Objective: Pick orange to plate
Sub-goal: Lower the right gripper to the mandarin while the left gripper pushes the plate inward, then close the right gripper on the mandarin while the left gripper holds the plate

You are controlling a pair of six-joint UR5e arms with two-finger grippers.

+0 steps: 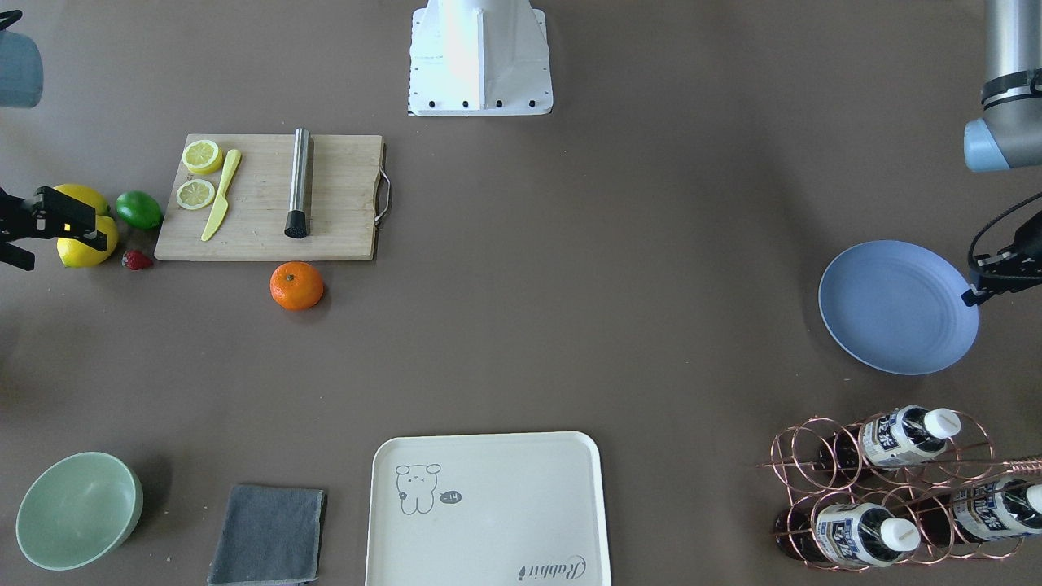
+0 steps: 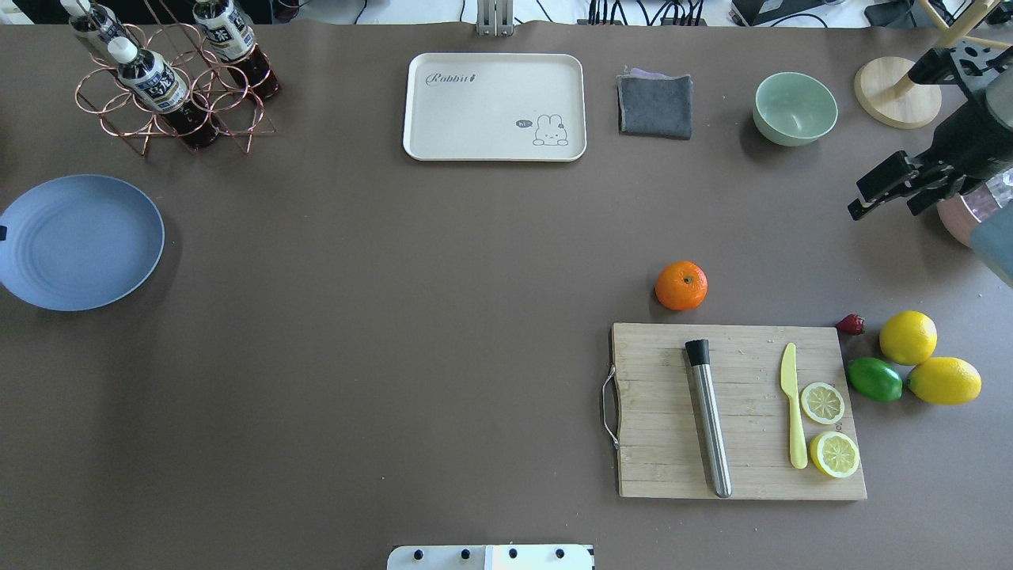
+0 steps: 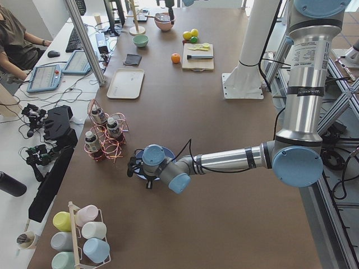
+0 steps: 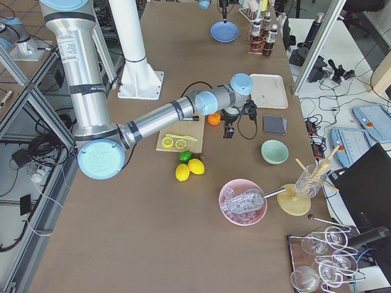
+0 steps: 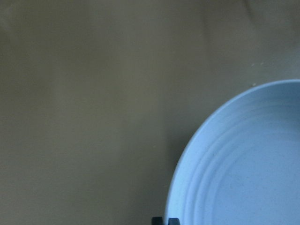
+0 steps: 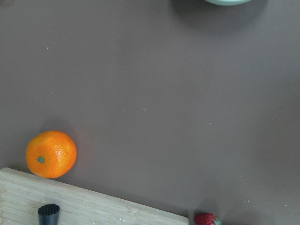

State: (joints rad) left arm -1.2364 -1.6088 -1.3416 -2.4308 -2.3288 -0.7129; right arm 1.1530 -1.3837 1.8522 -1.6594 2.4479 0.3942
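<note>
The orange (image 2: pixel 681 286) rests on the brown table just beyond the cutting board's far edge; it also shows low and left in the right wrist view as the orange (image 6: pixel 51 153). My right gripper (image 2: pixel 870 194) hovers high, off to the orange's right, and looks open with nothing between its fingers. The light-blue plate (image 2: pixel 75 241) lies at the table's far left, with nothing on it. My left gripper (image 1: pixel 970 297) sits at the plate's (image 1: pixel 895 308) outer rim, its fingertips (image 5: pixel 159 221) close together and shut on the rim.
A wooden cutting board (image 2: pixel 657 443) carries a steel rod, a yellow knife and lemon slices. Two lemons (image 2: pixel 908 337), a lime (image 2: pixel 874 379) and a strawberry (image 2: pixel 851 324) lie right of it. A cream tray (image 2: pixel 495 107), grey cloth (image 2: pixel 655 105), green bowl (image 2: pixel 794 108) and bottle rack (image 2: pixel 170 87) line the far side.
</note>
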